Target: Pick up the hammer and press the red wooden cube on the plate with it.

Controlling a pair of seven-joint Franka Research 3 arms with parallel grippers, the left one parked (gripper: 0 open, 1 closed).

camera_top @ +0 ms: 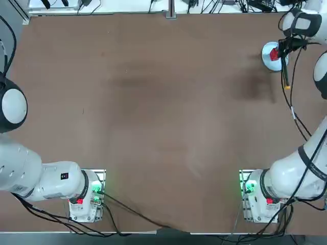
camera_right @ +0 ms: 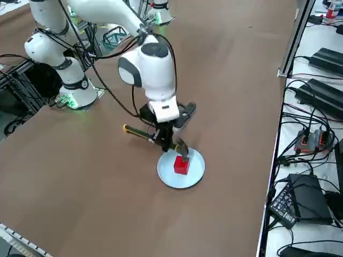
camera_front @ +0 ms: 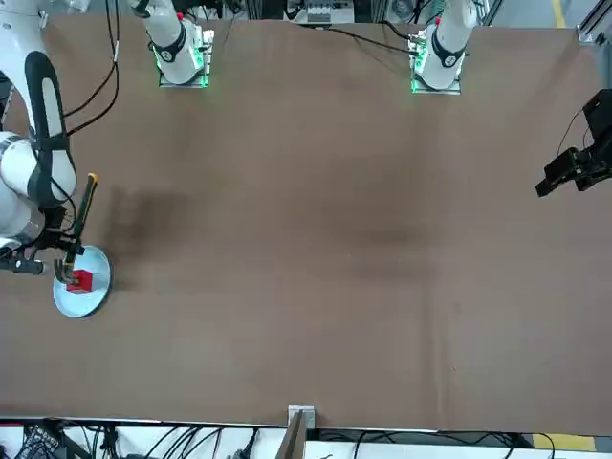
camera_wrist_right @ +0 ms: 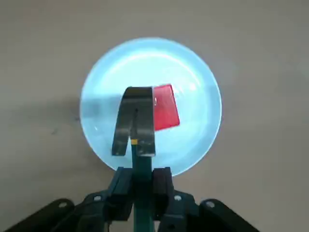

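While my right gripper (camera_wrist_right: 143,181) hangs over the far right part of the table, its two dark fingers are closed around the hammer (camera_wrist_right: 142,164), gripping it by the slim dark green handle. Out of one side of my grip, the handle runs back towards my own base, tilted upward, to its orange tip (camera_right: 125,128). Out of the other side comes the hammer's head (camera_wrist_right: 145,121), dark and metallic (a forked one, with a small yellow-orange band (camera_wrist_right: 134,141) where it meets the handle), hanging lower than that tip.

Right by that head is the red wooden cube (camera_wrist_right: 165,107), which the head partly hides from my wrist. Seen from my right side, the head is at the top of the cube; whether the two touch, I cannot tell. The cube sits near the middle of the plate (camera_wrist_right: 193,135), a round, pale blue-white one lying flat, below my fingers and slightly to their left.

Behind my hand, my white arm (camera_right: 155,69) reaches back towards its base, dark cables (camera_right: 110,91) looping along it. The brown table (camera_right: 107,187) spreads widely to my left, and past its far edge, ahead of me, lie black boxes (camera_right: 320,98) among tangled wires.
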